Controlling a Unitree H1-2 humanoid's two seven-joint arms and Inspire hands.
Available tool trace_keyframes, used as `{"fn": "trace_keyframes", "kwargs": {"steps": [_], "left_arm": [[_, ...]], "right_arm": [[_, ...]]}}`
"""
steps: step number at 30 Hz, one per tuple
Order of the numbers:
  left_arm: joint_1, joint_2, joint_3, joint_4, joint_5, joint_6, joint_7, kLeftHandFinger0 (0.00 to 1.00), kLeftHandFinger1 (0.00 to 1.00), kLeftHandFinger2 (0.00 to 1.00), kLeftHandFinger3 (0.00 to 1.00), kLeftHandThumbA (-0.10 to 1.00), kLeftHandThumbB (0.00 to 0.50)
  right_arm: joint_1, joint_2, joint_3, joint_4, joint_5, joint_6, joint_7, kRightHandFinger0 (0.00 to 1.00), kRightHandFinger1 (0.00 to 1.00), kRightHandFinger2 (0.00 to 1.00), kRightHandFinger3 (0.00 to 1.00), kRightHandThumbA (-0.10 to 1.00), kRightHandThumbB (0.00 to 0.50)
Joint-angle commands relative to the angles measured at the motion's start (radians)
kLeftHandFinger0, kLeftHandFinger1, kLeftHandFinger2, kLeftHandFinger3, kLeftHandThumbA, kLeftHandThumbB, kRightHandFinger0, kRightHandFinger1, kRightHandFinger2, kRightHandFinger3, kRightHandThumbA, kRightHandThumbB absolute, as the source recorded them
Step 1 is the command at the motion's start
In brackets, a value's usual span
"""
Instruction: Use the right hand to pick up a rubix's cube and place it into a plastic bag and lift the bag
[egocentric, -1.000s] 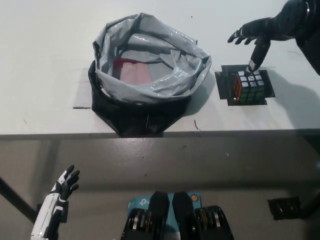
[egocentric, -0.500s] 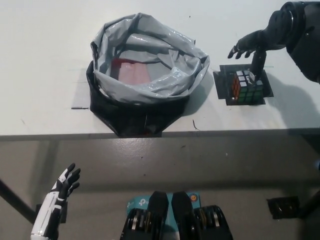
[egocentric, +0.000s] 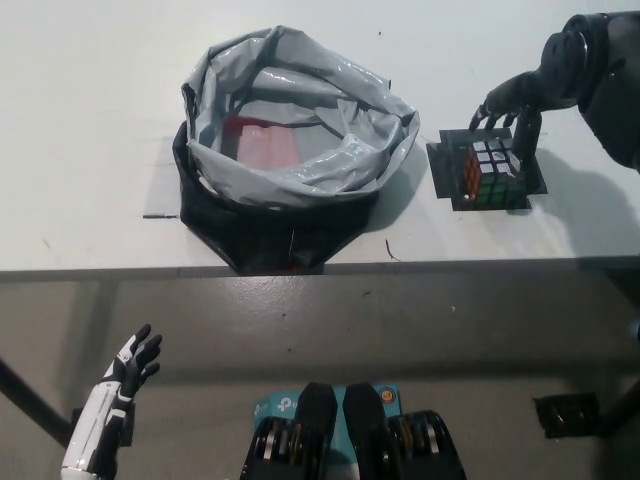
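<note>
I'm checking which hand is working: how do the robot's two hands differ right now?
The black right hand reaches over the table, its fingers curled down at the cube; the white left hand hangs below the table edge, near nothing. The right hand's fingers bend downward; the left hand's are spread open. Neither holds anything yet.

White table, plastic bag near its front edge, dark mat bearing rubix's cube

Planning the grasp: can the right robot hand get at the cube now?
Probably yes: the right robot hand is over the cube, fingers apart around its top, nothing between them. The bag stands clear.
</note>
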Motion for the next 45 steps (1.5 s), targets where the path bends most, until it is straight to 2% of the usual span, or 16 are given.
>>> {"fn": "trace_keyframes", "kwargs": {"steps": [1,9,19,21,27,32,41,43,45], "left_arm": [[0.003,0.011,0.000,-0.031,-0.006,0.001,-0.011,1.00,1.00,1.00,1.00,0.98,0.230],[-0.001,0.010,-0.003,-0.029,0.004,-0.005,-0.007,1.00,1.00,1.00,1.00,0.99,0.235],[-0.003,0.013,0.000,-0.032,-0.008,-0.006,-0.012,1.00,1.00,1.00,1.00,0.97,0.239],[-0.003,0.014,0.000,-0.032,-0.006,-0.007,-0.012,1.00,1.00,1.00,1.00,0.98,0.238],[-0.004,0.011,0.002,-0.031,-0.009,-0.011,-0.009,1.00,1.00,1.00,1.00,0.98,0.242],[-0.004,0.013,0.003,-0.031,-0.007,-0.019,-0.009,1.00,1.00,1.00,1.00,0.98,0.241],[-0.011,0.013,0.002,-0.031,-0.004,-0.017,-0.009,1.00,1.00,1.00,1.00,0.99,0.237],[-0.013,0.013,0.003,-0.032,-0.008,-0.016,-0.010,1.00,1.00,1.00,1.00,0.99,0.235],[-0.018,0.014,0.004,-0.031,-0.017,-0.015,-0.014,1.00,1.00,1.00,1.00,0.98,0.232]], "right_arm": [[-0.054,0.009,-0.028,0.015,-0.009,-0.011,-0.014,1.00,1.00,1.00,1.00,0.83,0.500],[-0.044,0.013,-0.024,0.025,-0.029,-0.050,-0.036,1.00,1.00,1.00,1.00,0.90,0.500],[-0.041,0.039,-0.036,0.066,-0.031,-0.073,-0.064,1.00,1.00,1.00,1.00,0.90,0.500],[-0.041,0.044,-0.049,0.080,-0.019,-0.078,-0.063,1.00,1.00,1.00,1.00,0.87,0.500],[-0.040,0.059,-0.036,0.109,-0.047,-0.101,-0.094,1.00,1.00,1.00,1.00,0.88,0.500],[-0.038,0.064,-0.044,0.131,-0.044,-0.092,-0.100,1.00,1.00,1.00,1.00,0.83,0.500],[-0.022,0.073,0.002,0.164,-0.102,-0.123,-0.156,1.00,1.00,1.00,1.00,0.91,0.500],[-0.019,0.078,0.015,0.175,-0.117,-0.114,-0.175,1.00,1.00,1.00,1.00,0.85,0.500],[-0.017,0.083,0.014,0.188,-0.116,-0.084,-0.183,1.00,1.00,1.00,1.00,0.74,0.500]]}}
